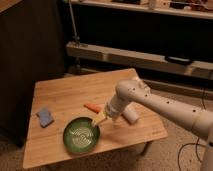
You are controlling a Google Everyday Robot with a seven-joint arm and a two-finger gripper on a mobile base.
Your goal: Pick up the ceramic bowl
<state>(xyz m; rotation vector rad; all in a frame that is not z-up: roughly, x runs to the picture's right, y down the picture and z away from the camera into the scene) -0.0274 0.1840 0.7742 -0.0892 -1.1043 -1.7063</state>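
The ceramic bowl (81, 135) is green with a ringed inside and sits upright on the wooden table (65, 95) near its front edge. My white arm reaches in from the right. My gripper (98, 119) hangs just above the bowl's right rim, its pale fingertips pointing down and left toward the bowl. It holds nothing that I can see.
A blue sponge (45, 117) lies at the table's left. An orange carrot-like object (92, 107) lies just behind the bowl. A white cylinder (130, 115) lies on the table behind my arm. Metal shelving (140, 55) stands behind the table.
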